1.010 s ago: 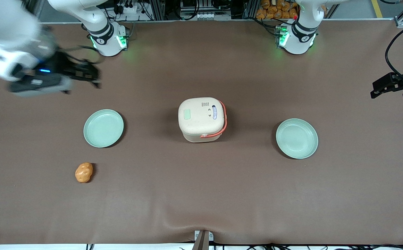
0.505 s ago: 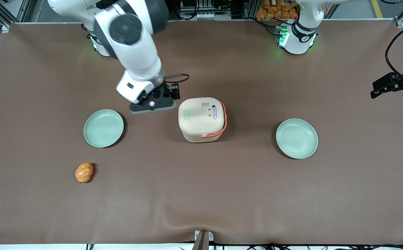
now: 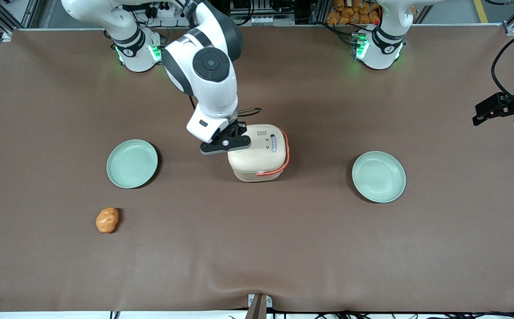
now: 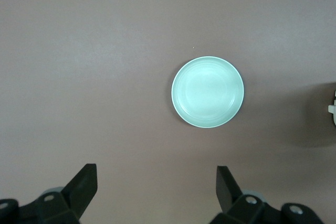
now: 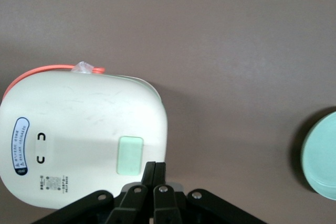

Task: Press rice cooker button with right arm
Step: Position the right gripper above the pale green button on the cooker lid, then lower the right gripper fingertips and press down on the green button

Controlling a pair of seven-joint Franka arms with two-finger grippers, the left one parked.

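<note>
The cream rice cooker [image 3: 259, 153] with a coral-orange handle stands closed at the table's middle. Its pale green button [image 5: 129, 155] is on the lid; in the front view the gripper covers it. The right arm [image 3: 208, 75] reaches down from the back. Its black gripper [image 3: 234, 137] hangs over the lid's edge on the working arm's side. In the right wrist view the gripper [image 5: 155, 167] is shut and empty, its two fingers pressed together, just beside the green button and above the lid's edge.
One pale green plate [image 3: 132, 163] lies toward the working arm's end and shows in the right wrist view [image 5: 321, 156]. Another plate [image 3: 378, 176] lies toward the parked arm's end. An orange lumpy object [image 3: 106, 220] lies nearer the front camera than the first plate.
The right arm has swung in from the working arm's end of the table to the rice cooker. Its gripper now hangs over the lid's edge. The cooker has not moved.
</note>
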